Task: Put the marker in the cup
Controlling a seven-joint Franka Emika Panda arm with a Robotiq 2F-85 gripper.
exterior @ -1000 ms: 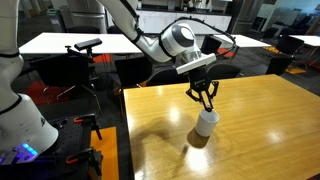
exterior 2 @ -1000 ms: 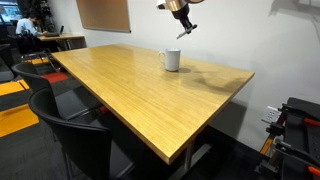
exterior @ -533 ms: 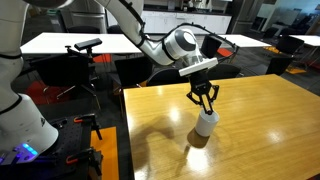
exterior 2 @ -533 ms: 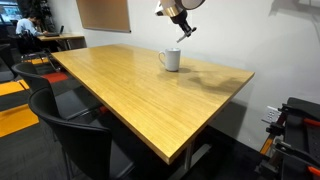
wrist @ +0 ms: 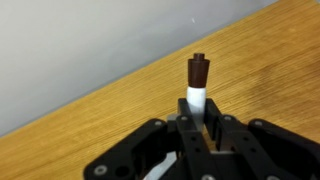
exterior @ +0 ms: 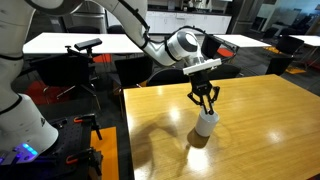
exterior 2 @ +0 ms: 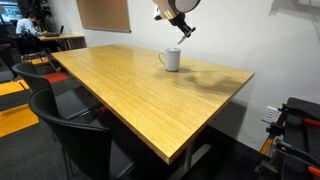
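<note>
My gripper (wrist: 198, 119) is shut on the marker (wrist: 198, 84), a thin stick with a white body and a dark end that pokes out past the fingertips. In both exterior views the gripper (exterior: 205, 98) (exterior 2: 184, 29) hangs in the air, pointing down. The white cup (exterior: 206, 123) (exterior 2: 171, 59) stands upright on the wooden table (exterior: 270, 120), just below the gripper in one exterior view and below and a little to the side in the other. The cup is not clearly seen in the wrist view.
The wooden table (exterior 2: 130, 90) is bare apart from the cup. Black office chairs (exterior 2: 75, 140) stand at its near edge. More tables and chairs (exterior: 80, 45) stand behind, and a white wall is close to the table's far side.
The gripper with the marker has shifted only slightly above the cup, and the arm has leaned a little. The cup has not moved.
</note>
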